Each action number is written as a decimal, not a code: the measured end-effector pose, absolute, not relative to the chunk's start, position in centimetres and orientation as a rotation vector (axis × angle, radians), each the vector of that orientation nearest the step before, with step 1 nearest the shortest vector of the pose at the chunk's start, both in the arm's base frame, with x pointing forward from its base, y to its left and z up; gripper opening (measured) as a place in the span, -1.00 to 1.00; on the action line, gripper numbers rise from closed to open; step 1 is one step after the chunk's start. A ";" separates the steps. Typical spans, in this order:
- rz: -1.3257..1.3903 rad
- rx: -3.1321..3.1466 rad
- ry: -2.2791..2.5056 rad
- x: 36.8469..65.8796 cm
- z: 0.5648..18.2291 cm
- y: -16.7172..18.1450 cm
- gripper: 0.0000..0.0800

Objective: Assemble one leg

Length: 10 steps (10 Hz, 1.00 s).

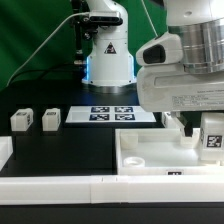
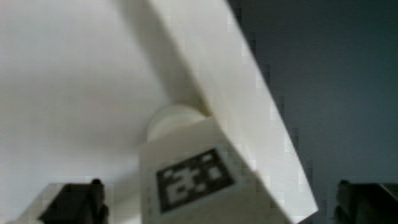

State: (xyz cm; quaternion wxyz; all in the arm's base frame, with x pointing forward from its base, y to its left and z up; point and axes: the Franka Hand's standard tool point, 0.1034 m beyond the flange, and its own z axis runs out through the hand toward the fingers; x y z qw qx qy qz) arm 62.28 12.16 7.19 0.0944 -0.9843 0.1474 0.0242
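Wrist view, with fingers (image 2: 75,203) parted either side of leg (image 2: 192,178), not touching, leg upright at tray (image 1: 150,162) rim, probably poised to grip and twist it home.

Your exterior view: black matte tabletop (image 1: 60,150) spans frame, side to side. Dark green backdrop (image 1: 25,40) hangs behind far edge; you can't tell curtain from wall. Marker board (image 1: 110,113) lies flat mid-table, toward back. Low white rail (image 1: 50,190) runs along near table edge. Light bright and even; whites glare, shadows soft and short. Your wrist view: background only dark blue-grey blur (image 2: 347,70), too soft to read.
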 end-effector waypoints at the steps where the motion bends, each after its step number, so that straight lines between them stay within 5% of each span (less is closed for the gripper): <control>1: 0.035 -2.944 0.320 62.4 7.1 12.5 0.62; 4: 0.034 -2.944 0.298 62.4 7.1 12.4 0.56; 5: 0.034 -2.944 0.299 62.4 7.1 12.4 0.14; 6: 0.047 -2.925 0.432 62.4 7.1 12.4 0.14; 7: 0.054 -2.913 0.546 62.5 7.1 11.8 -0.22; 10: 0.063 -2.783 0.998 62.6 6.9 11.5 -0.26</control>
